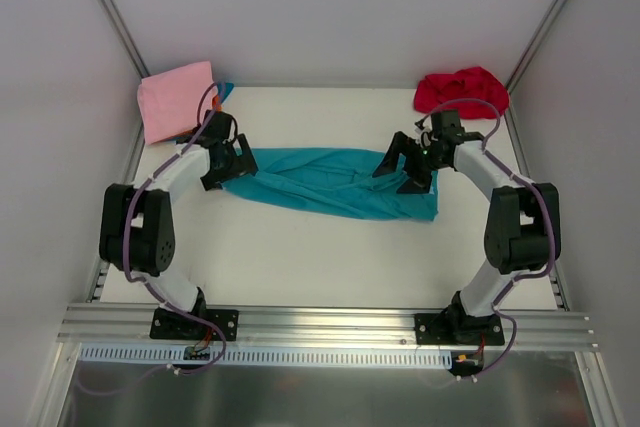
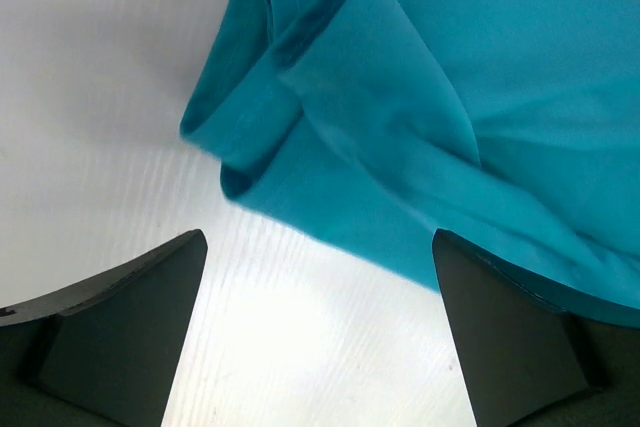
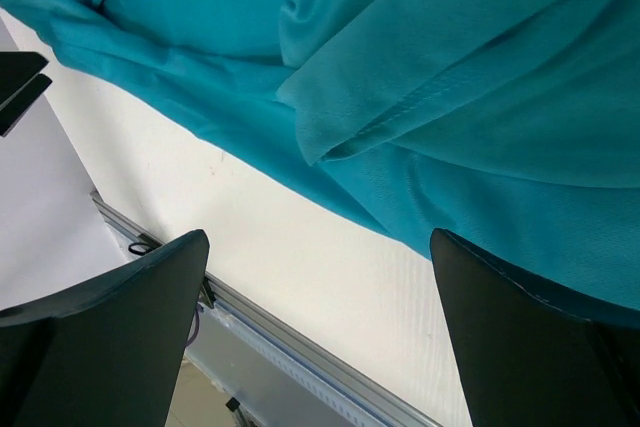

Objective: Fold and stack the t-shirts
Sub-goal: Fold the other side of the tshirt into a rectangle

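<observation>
Currently, teal t-shirt (image 1: 330, 187) lies as a rumpled band mid-worktop (image 1: 320, 257) between my left claw (image 1: 238, 165) and right claw (image 1: 402, 172), both spread and empty; folding underway, I judge next: pinch the shirt with my right claw.

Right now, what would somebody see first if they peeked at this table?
The long teal t-shirt jumps out first, lying rumpled across the middle of the white table, with the left gripper and the right gripper open at its two ends. Next come a bright red shirt bunched up in the far right corner and a pink shirt folded flat in the far left corner.
</observation>
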